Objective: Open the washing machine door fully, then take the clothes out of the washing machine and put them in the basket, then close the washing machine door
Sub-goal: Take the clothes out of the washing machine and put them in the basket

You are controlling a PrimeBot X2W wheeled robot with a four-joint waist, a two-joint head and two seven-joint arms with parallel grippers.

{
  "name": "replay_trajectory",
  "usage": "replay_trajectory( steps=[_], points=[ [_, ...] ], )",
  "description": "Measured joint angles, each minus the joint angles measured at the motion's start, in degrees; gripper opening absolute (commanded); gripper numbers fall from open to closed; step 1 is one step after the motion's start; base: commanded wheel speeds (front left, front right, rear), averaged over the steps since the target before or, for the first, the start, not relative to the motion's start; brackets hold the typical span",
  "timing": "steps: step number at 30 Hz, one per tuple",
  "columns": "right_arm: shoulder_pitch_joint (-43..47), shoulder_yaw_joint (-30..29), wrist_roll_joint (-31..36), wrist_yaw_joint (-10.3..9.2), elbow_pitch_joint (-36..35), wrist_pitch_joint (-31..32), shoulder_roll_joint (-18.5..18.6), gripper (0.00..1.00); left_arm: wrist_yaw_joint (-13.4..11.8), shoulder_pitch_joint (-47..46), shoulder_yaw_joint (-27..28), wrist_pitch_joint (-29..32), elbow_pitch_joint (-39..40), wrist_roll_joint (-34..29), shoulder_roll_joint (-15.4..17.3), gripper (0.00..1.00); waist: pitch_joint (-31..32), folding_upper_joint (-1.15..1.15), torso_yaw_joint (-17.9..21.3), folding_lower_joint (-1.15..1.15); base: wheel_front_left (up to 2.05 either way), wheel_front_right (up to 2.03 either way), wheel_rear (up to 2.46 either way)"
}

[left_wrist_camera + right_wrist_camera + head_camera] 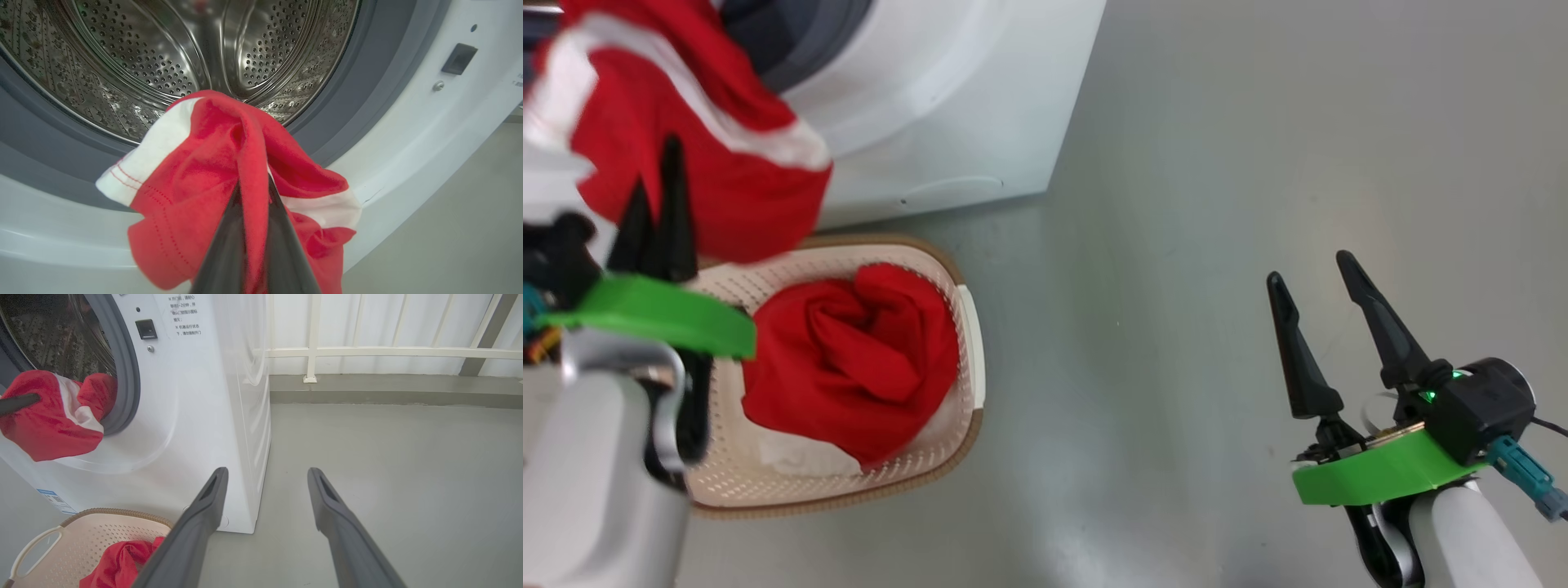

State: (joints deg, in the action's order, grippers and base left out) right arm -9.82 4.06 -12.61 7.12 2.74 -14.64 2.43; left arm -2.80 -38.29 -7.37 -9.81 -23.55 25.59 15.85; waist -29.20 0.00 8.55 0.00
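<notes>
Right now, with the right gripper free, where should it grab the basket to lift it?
Take the pale side handle on the basket's right end, coming from the robot's right with the open right gripper. It stands off the brown rim facing that gripper and looks slim enough to pinch; the body is likely too wide.

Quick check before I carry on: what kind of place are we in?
Most likely a laundry corner on a balcony or utility terrace: a white front-loading washing machine stands on a bare grey floor, a white railing runs behind it, and a basket sits at its foot.
</notes>
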Motion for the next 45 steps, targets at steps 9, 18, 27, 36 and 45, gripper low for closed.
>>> replay_trajectory(
  steps=[9, 18, 27, 36, 45],
  points=[
    [2.8, -1.7, 0.0, 0.0, -0.1, 0.0, 0.0, 1.0, -3.3, 11.7, -1.5, 2.2, 10.1, 0.1, -0.7, 0.0, 5.0, 0.0, -1.0, 0.0, 0.0, 0.0, 0.0],
    [6.1, -3.0, 0.0, 0.0, 0.0, 0.0, 0.0, 1.0, -4.8, 19.0, -3.8, 3.5, 14.7, 0.3, -2.5, 0.0, 10.7, 0.0, -2.5, 0.0, 0.0, 0.0, 0.0],
    [7.4, -3.4, 0.0, 0.0, 0.0, 0.0, 0.0, 1.0, -4.7, 21.3, -6.0, 4.2, 12.7, 1.2, -4.4, 0.0, 13.8, 0.0, -4.0, 0.0, 0.0, 0.0, 0.0],
    [7.4, -3.3, 0.0, 0.0, -0.5, 0.0, 0.0, 1.0, -4.2, 22.1, -7.1, 4.5, 7.0, 2.9, -6.0, 0.0, 12.6, 0.0, -4.3, 0.0, 0.0, 0.0, 0.0],
    [7.1, -3.1, 0.1, 0.0, -0.9, 0.0, 0.0, 1.0, -3.2, 19.0, -7.5, 1.4, -4.6, 3.4, -7.5, 0.0, 9.3, 0.0, -4.1, 0.0, 0.0, 0.0, 0.0]
  ],
)
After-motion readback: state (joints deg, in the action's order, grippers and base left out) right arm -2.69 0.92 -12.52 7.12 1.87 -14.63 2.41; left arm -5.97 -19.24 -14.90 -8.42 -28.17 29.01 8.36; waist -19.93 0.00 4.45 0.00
